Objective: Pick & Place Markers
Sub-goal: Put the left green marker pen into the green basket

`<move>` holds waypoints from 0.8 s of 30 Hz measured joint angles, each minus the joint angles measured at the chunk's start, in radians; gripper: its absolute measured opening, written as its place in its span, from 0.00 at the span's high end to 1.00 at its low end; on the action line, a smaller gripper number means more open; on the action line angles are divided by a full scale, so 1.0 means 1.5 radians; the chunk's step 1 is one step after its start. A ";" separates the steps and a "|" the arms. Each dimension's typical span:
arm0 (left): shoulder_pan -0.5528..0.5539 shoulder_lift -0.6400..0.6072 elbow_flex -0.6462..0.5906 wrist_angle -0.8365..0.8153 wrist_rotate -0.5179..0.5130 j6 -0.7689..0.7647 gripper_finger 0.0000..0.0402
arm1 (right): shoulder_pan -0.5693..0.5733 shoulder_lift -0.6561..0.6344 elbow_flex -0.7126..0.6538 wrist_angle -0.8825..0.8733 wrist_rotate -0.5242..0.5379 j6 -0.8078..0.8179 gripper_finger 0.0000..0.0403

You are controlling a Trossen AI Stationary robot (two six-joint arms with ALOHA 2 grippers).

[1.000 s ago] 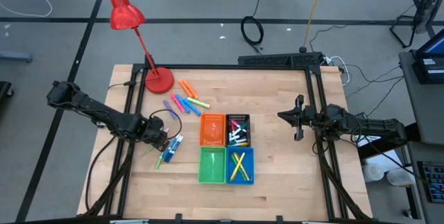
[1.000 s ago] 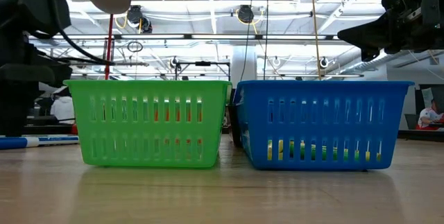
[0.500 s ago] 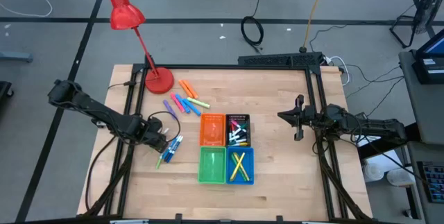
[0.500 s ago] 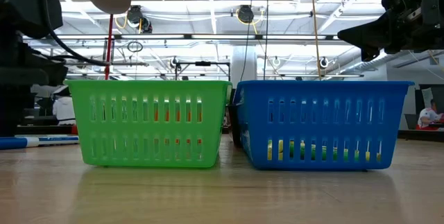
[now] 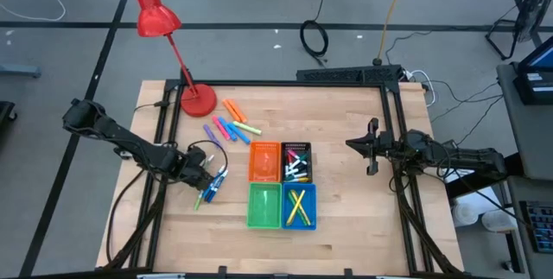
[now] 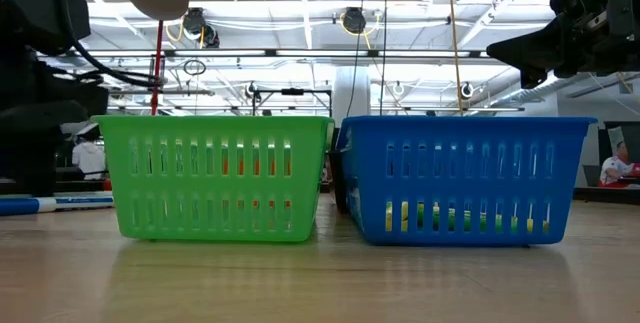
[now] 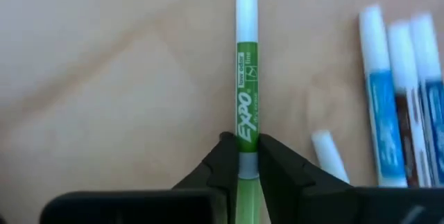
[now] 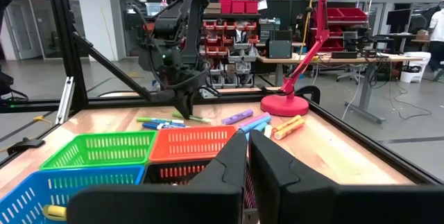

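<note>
Markers are partly sorted: yellow ones (image 5: 297,206) lie in the blue bin (image 5: 311,217) and several in the black bin (image 5: 296,164), while the orange bin (image 5: 264,161) and green bin (image 5: 263,206) look empty from above. The left gripper (image 7: 240,156) has pinched its fingers on a green Expo marker (image 7: 245,99) lying on the table (image 5: 346,115), beside blue-labelled ones (image 7: 380,92). A bright cluster (image 5: 232,123) near the red lamp (image 5: 197,99) waits too (most of the job, seemingly). The right gripper (image 5: 373,148) hovers shut and empty, well apart.
</note>
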 joint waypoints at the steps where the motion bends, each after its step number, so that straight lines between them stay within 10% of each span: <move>1: -0.002 0.001 0.003 0.003 -0.026 0.011 0.87 | 0.000 0.000 0.000 0.000 0.000 0.000 0.98; 16: -0.014 0.000 0.090 0.284 -0.178 0.384 0.89 | 0.000 0.000 0.000 0.000 0.000 0.000 0.98; 24: -0.014 0.022 0.090 0.562 -0.118 0.660 0.93 | 0.000 0.000 0.000 0.000 0.000 0.000 0.98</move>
